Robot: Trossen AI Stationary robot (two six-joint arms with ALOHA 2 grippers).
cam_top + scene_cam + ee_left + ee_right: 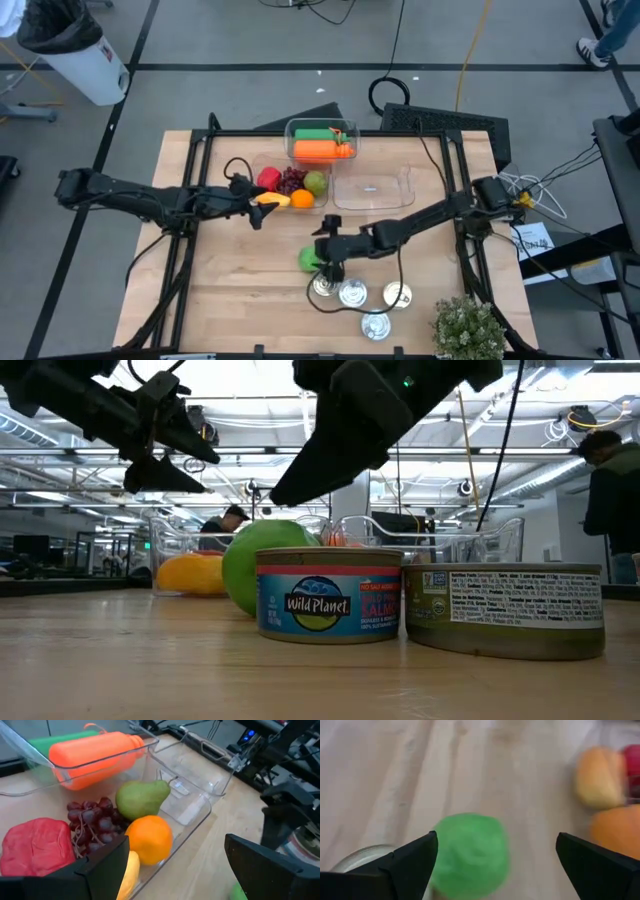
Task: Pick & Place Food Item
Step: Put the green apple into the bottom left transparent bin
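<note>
Green apple point(470, 854) sits between the right gripper's point(495, 865) wide-spread fingers, ungripped.

Four cans point(352, 294) sat clustered at 6 o'clock on the wood table point(240, 300). A potted plant point(467, 328) stood at 5 o'clock. A white bin point(78, 55) was on the floor at 10 o'clock. Papers point(532, 240) lay off the table at 3 o'clock. A person point(612, 490) stood in the room behind.
</note>
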